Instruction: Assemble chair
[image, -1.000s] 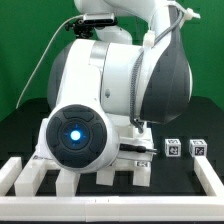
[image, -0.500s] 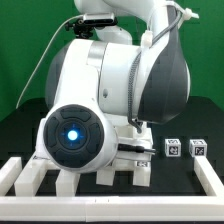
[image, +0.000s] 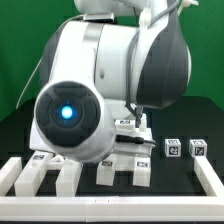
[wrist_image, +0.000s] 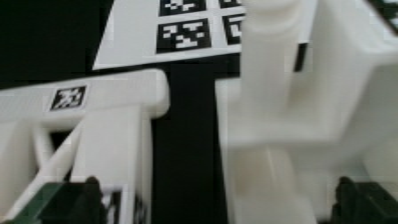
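Observation:
The chair is in loose matte white parts with black-and-white tags. In the wrist view a thick white bar (wrist_image: 285, 120) runs between my fingertips, and beside it, across a dark gap, lies a tagged piece (wrist_image: 89, 100). My gripper (wrist_image: 217, 205) is open, with one dark finger (wrist_image: 71, 200) over the tagged piece and the other beyond the bar. Neither finger touches a part. In the exterior view several tagged bars (image: 105, 172) lie along the front, and two small cubes (image: 173, 148) sit at the exterior view's right. There the arm hides most of the gripper.
The marker board (wrist_image: 178, 30) with several tags lies on the black table beyond the parts. Plain white border rails (image: 14, 176) frame the work area in front and at both sides. The bulky arm (image: 110, 80), with a blue-lit joint, fills the exterior view's middle.
The arm has swung up and toward the exterior view's left, uncovering more of the front bars. The jaws opened slightly wider.

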